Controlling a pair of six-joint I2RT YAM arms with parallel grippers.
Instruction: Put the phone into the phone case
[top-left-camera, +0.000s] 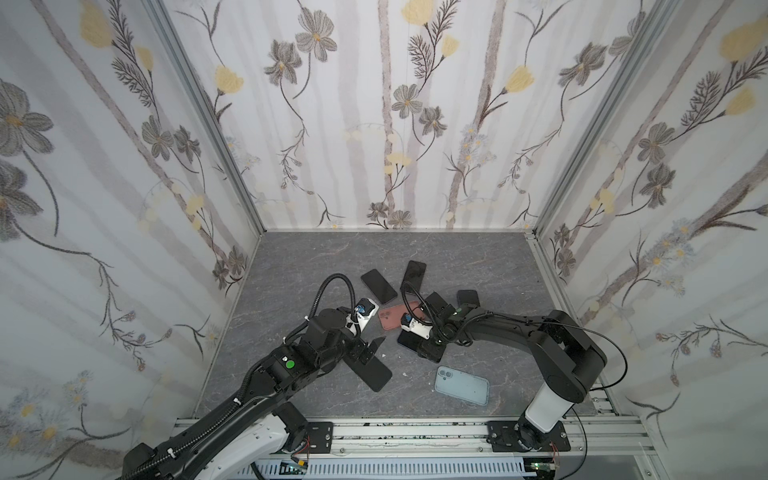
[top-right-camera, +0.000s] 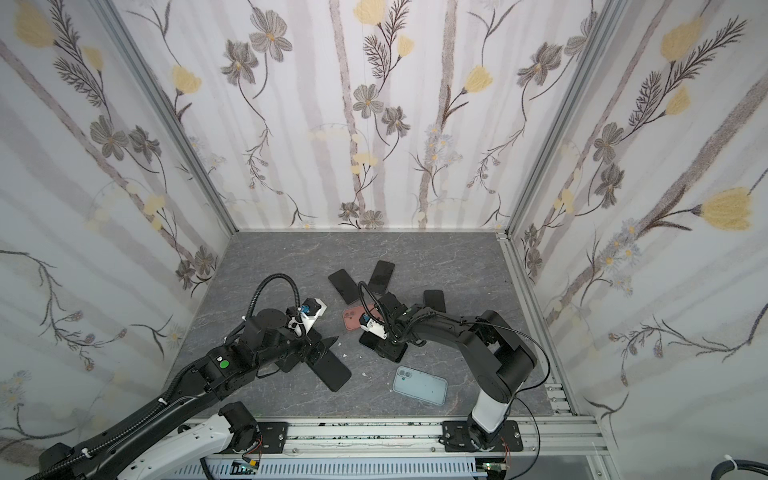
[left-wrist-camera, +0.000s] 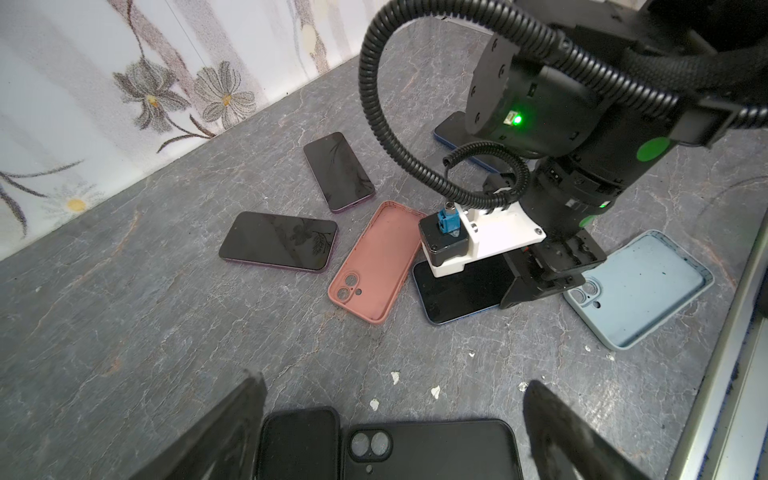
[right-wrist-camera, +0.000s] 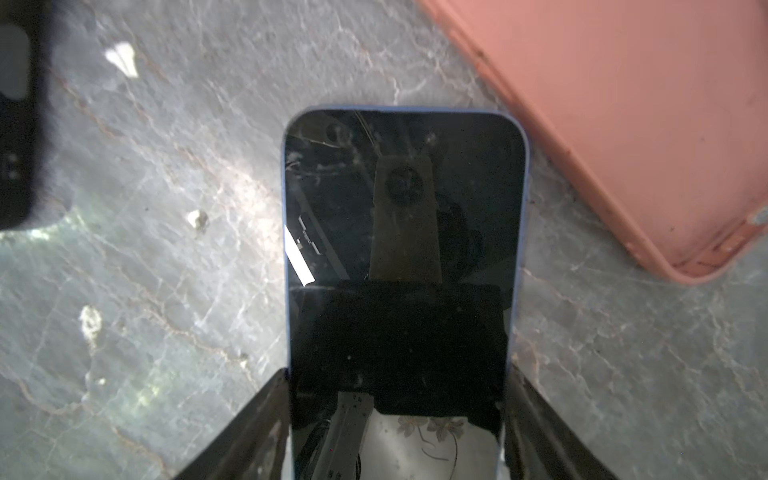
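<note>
Phone (right-wrist-camera: 399, 249), blue-edged, pinched between right fingers (right-wrist-camera: 249, 436); left fingers (left-wrist-camera: 573, 436) spread wide, empty.

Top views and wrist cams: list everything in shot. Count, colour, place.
purple phones: 2, dark screens up, back of the table, side by side
blue phone: 1, screen up, mid-table, beside the pink case
far blue phone: 1, behind the right arm, mostly hidden
pink case: 1, open side up, centre, empty
light blue case: 1, open side up, front right, empty
black cases: 2, front left, under the left hand
scraps: several, white, between the black cases and the blue phone
table: 1, grey marble
walls: floral, three sides
left hand: open, above the black cases
right hand: fingers against the blue phone's long edges
</note>
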